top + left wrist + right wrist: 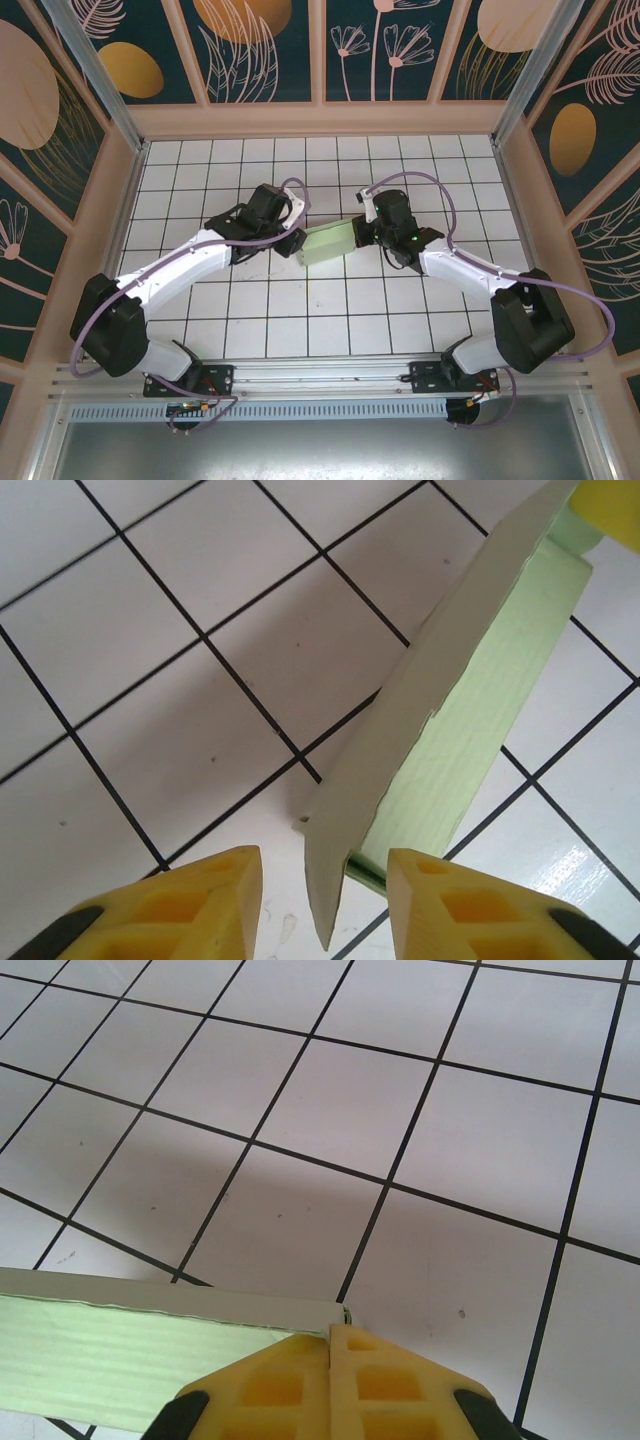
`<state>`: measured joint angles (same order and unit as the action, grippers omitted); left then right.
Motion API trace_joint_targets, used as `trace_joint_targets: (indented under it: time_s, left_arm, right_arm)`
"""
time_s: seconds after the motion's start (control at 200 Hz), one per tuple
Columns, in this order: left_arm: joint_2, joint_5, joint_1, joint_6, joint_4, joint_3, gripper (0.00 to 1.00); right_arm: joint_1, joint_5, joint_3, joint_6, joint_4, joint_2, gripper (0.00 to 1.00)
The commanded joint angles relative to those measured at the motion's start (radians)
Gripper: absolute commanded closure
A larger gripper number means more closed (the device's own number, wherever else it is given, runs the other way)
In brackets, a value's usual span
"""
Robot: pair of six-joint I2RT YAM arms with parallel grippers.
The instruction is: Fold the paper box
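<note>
The paper box [328, 243] is pale green card, partly folded, held between the two grippers at mid-table. In the left wrist view the paper box [470, 730] runs away diagonally, and its pale flap [400, 730] stands on edge. My left gripper [325, 900] is open, its yellow fingers on either side of the flap's pointed end without touching it. My right gripper [335, 1335] is shut on the far corner of the paper box [100, 1360], with the card edge pinched at the fingertips. In the top view the left gripper [296, 243] and the right gripper [362, 232] flank the box.
The white tiled table [320, 320] has dark grid lines and is enclosed by wooden-framed walls [130, 200] on three sides. Purple cables loop over both wrists. A metal rail runs along the near edge by the arm bases.
</note>
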<state>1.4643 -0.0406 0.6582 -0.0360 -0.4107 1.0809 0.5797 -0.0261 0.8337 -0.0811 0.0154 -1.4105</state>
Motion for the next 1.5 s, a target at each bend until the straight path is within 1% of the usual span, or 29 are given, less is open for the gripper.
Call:
trace_joint_targets:
  time_s: [0.0, 0.205, 0.3, 0.465, 0.651, 0.741, 0.871, 0.956, 1.106, 1.216, 1.361, 1.497]
  left_arm:
    - [0.027, 0.006, -0.001, -0.001, -0.05, 0.036, 0.68]
    - [0.039, 0.02, -0.001, -0.013, -0.05, 0.045, 0.86]
    - [0.038, 0.014, -0.001, -0.045, -0.038, 0.048, 0.9]
    - [0.062, -0.067, -0.002, -0.123, -0.017, 0.078, 0.92]
    - [0.1, -0.07, 0.0, -0.178, -0.033, 0.104, 0.93]
    - [0.119, -0.094, -0.003, -0.234, -0.027, 0.122, 0.93]
    - [0.15, -0.125, 0.0, -0.348, 0.022, 0.14, 0.95]
    - [0.163, -0.113, 0.0, -0.412, 0.054, 0.143, 0.95]
    - [0.177, -0.098, -0.001, -0.483, 0.094, 0.14, 0.94]
    - [0.196, -0.09, -0.001, -0.519, 0.109, 0.148, 0.94]
    - [0.199, -0.091, -0.001, -0.585, 0.19, 0.109, 0.94]
    - [0.213, -0.081, -0.001, -0.604, 0.21, 0.104, 0.94]
  right_arm:
    - [0.007, 0.008, 0.039, -0.004, -0.025, -0.014, 0.97]
    - [0.008, 0.005, 0.046, -0.008, -0.027, -0.018, 0.97]
    - [0.008, 0.0, 0.048, -0.008, -0.028, -0.019, 0.97]
    - [0.007, -0.005, 0.049, -0.006, -0.032, -0.022, 0.97]
    - [0.008, -0.011, 0.051, -0.007, -0.033, -0.023, 0.97]
    - [0.009, -0.012, 0.05, -0.012, -0.029, -0.025, 0.97]
    - [0.015, -0.008, 0.049, -0.022, -0.018, -0.028, 0.97]
    - [0.019, -0.002, 0.049, -0.025, -0.017, -0.028, 0.97]
    - [0.021, -0.005, 0.048, -0.031, -0.015, -0.024, 0.97]
    - [0.021, -0.003, 0.05, -0.04, -0.011, -0.026, 0.97]
    - [0.026, -0.001, 0.045, -0.052, 0.0, -0.032, 0.97]
    - [0.032, 0.002, 0.042, -0.055, 0.005, -0.034, 0.97]
